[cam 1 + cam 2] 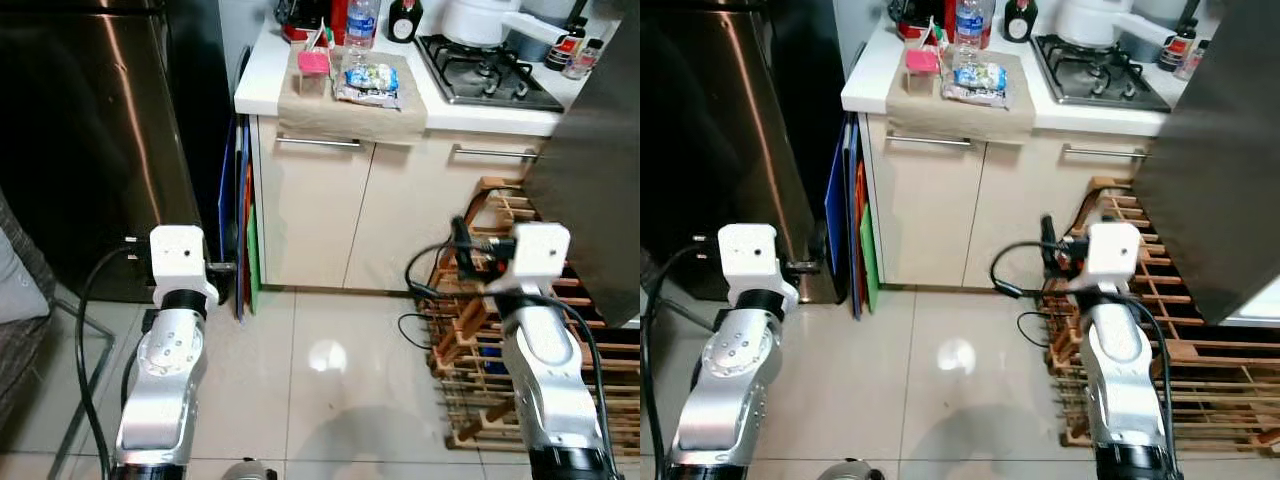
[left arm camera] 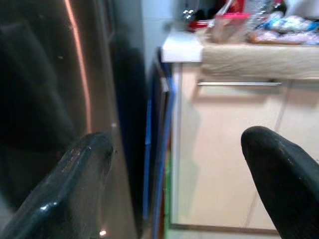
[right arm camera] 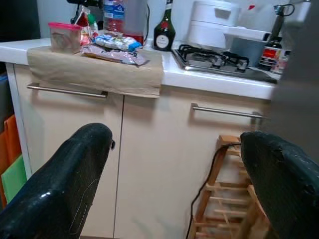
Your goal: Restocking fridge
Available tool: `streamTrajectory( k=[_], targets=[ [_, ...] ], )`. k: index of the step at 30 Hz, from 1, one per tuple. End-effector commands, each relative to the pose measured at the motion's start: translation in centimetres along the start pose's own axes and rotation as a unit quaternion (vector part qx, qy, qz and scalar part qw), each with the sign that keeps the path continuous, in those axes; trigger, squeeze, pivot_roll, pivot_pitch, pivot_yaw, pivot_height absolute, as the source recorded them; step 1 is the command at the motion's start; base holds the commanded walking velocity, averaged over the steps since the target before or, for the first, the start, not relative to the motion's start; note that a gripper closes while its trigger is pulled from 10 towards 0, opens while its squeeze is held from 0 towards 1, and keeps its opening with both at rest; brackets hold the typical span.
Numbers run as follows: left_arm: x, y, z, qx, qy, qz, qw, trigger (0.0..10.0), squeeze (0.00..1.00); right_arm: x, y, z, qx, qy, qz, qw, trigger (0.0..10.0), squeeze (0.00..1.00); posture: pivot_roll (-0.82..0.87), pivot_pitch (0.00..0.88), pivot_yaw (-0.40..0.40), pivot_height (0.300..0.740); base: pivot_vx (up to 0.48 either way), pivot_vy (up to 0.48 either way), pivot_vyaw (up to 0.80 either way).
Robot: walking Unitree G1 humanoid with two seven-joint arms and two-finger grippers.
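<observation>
A stainless-steel fridge [image 1: 90, 140] stands at the left, its door shut. On the white counter [image 1: 262, 75] a brown mat holds a pink-lidded container [image 1: 313, 68], a packet of snacks [image 1: 369, 84] and a water bottle [image 1: 361, 25]. Both arms are held at about counter height, well short of the counter. My left gripper [image 2: 174, 184] is open and empty, pointing at the gap between the fridge and the cabinet. My right gripper [image 3: 169, 184] is open and empty too, facing the cabinet doors [image 3: 149, 164] below the counter.
Blue, orange and green boards [image 1: 242, 220] lean between fridge and cabinet. A gas hob [image 1: 485, 70], a dark bottle [image 1: 404, 18] and a white cooker sit further right. A wooden rack [image 1: 480, 340] with a black cable lies at the right, under a grey panel [image 1: 590, 180].
</observation>
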State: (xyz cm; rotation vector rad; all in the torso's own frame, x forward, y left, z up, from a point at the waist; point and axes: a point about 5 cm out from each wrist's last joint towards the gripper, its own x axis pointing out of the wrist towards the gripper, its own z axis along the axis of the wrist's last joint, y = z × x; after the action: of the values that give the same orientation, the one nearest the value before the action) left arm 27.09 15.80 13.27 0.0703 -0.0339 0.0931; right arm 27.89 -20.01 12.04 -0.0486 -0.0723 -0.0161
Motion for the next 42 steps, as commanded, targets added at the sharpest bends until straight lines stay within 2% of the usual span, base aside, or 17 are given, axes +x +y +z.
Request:
streamTrajectory(
  k=[1, 2, 5, 7, 13, 15, 21, 23, 29, 36, 42],
  targets=[
    [0.5, -0.7, 0.9, 0.001, -0.019, 0.004, 1.0, 10.0, 0.0, 0.5, -0.3, 0.1, 0.008, 0.003, -0.001, 1.0, 10.0, 0.0, -0.01, 0.0, -0.055, 0.74, 0.0, 0.0, 0.0],
    [0.8, -0.8, 1.1, -0.014, -0.025, 0.007, 1.0, 10.0, 0.0, 0.6, -0.1, 0.0, 0.013, 0.005, 0.005, 1.0, 10.0, 0.0, -0.01, 0.0, -0.056, 0.74, 0.0, -0.262, 0.0],
    [1.3, -1.2, 1.5, -0.016, -0.029, 0.005, 0.999, 10.0, 0.0, 0.8, 0.4, -0.1, 0.025, 0.009, 0.012, 1.0, 10.0, 0.0, -0.01, 0.0, -0.061, 0.74, 0.0, -0.388, 0.43],
    [1.7, -1.4, 1.9, -0.008, -0.031, 0.004, 0.999, 10.0, 0.0, 0.8, 0.5, -0.2, 0.019, 0.017, 0.013, 1.0, 10.0, 0.0, -0.01, 0.0, -0.06, 0.74, 0.0, -0.446, 0.61],
    [2.2, -1.5, 2.1, -0.024, -0.027, 0.01, 0.999, 10.0, 0.0, 1.6, 1.2, 0.2, 0.012, 0.009, 0.025, 1.0, 10.0, 0.0, -0.01, 0.0, -0.047, 0.74, 0.04, -0.422, 0.51],
    [2.3, -1.6, 2.0, -0.026, -0.027, 0.008, 0.999, 10.0, 0.0, 1.9, 1.2, 0.2, 0.014, 0.008, 0.023, 1.0, 10.0, 0.0, -0.01, 0.0, -0.046, 0.74, 0.141, 0.0, 0.0],
    [2.9, -1.4, 2.3, -0.001, -0.039, -0.002, 0.999, 10.0, 0.0, 2.5, 1.1, 0.5, 0.013, 0.007, 0.017, 1.0, 10.0, 0.0, 0.0, 0.0, -0.046, 0.74, 0.0, 0.0, 0.0],
    [3.5, -1.5, 2.9, -0.02, -0.055, -0.029, 0.998, 10.0, 0.0, 2.6, 1.3, 0.6, 0.011, 0.001, 0.017, 1.0, 10.0, 0.0, -0.01, 0.0, -0.047, 0.74, 0.0, 0.0, 0.0],
    [4.1, -1.8, 3.8, -0.028, -0.077, -0.063, 0.995, 10.0, 0.0, 2.6, 1.8, 0.7, 0.007, -0.01, 0.024, 1.0, 10.0, 0.0, -0.01, 0.0, -0.039, 0.74, 0.457, 0.0, 0.0],
    [4.4, -1.8, 3.6, -0.039, -0.071, -0.067, 0.994, 10.0, 0.0, 2.6, 1.8, 0.4, 0.006, 0.001, 0.023, 1.0, 10.0, 0.0, -0.01, 0.0, -0.038, 0.74, 0.472, 0.0, -0.58],
    [4.9, -2.0, 3.5, -0.047, -0.067, -0.065, 0.995, 10.0, 0.0, 2.8, 2.0, 0.8, -0.004, -0.01, 0.031, 0.999, 10.0, 0.0, -0.02, 0.0, -0.038, 0.74, 0.466, 0.0, 0.0]
  ],
)
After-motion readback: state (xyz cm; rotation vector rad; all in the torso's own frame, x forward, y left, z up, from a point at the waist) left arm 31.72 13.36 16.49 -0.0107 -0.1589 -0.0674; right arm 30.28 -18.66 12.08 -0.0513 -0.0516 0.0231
